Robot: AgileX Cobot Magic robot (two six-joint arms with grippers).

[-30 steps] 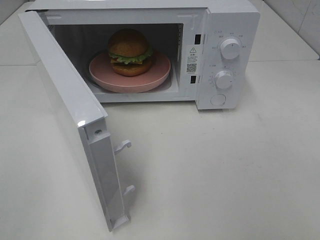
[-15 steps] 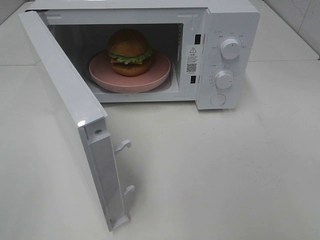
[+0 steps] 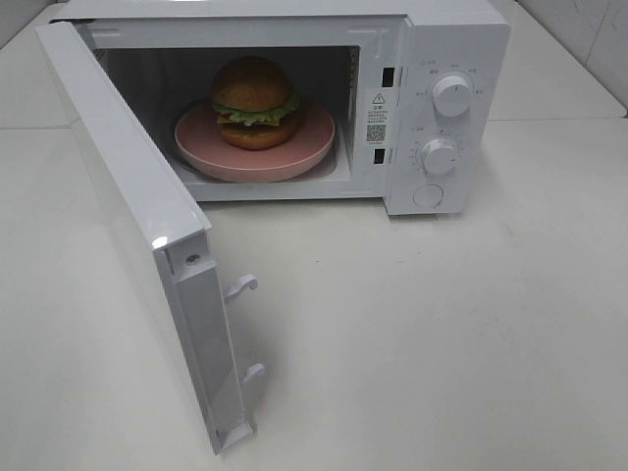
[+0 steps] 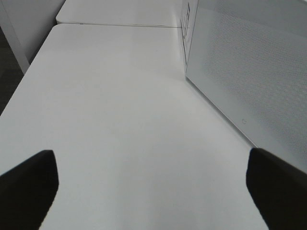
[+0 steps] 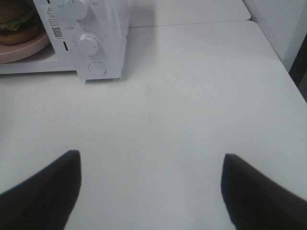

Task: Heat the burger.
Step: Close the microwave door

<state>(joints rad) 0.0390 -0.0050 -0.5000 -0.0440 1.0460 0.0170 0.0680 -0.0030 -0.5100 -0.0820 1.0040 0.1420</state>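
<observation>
Burger (image 3: 255, 101) on pink plate (image 3: 312, 145) inside open microwave (image 3: 459, 34) with QR-code warning sticker (image 3: 377, 126)

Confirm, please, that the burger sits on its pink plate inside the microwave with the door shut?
Not quite: the door is wide open, as the exterior high view shows. The burger does sit on its pink plate inside the microwave.

place: test kitchen | cues: microwave (image 3: 432, 98), bare white table (image 3: 442, 343)
</observation>
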